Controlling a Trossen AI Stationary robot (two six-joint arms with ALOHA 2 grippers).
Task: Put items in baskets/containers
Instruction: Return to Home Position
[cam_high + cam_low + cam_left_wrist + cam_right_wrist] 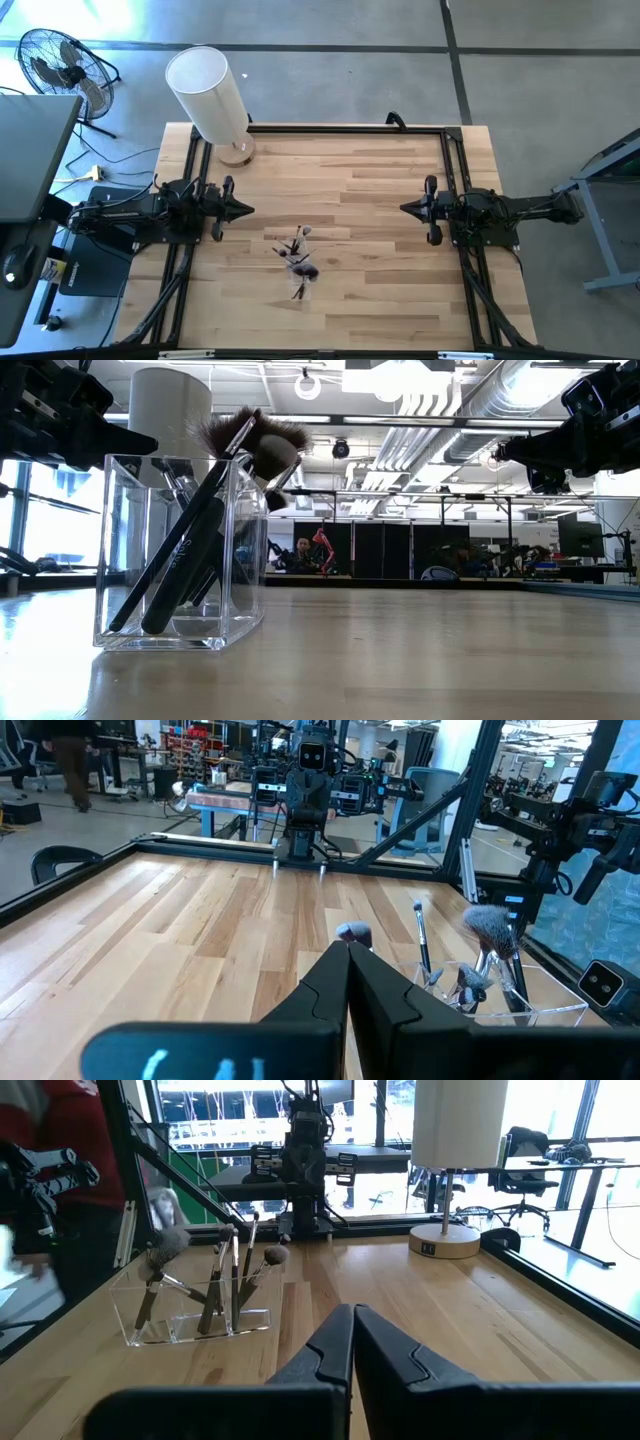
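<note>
A clear rectangular container stands on the wood table, near the middle toward the near edge. Several dark-handled makeup brushes stand leaning inside it, heads up, one with a wide fluffy head. It also shows in the left wrist view and the right wrist view. My left gripper is shut and empty at the table's left side, above the table. My right gripper is shut and empty at the right side.
A big white cylinder on a wooden base stands at the table's far left corner. A black frame rail runs round the table's edges. A floor fan stands beyond the table. A person shows off the table in the right wrist view.
</note>
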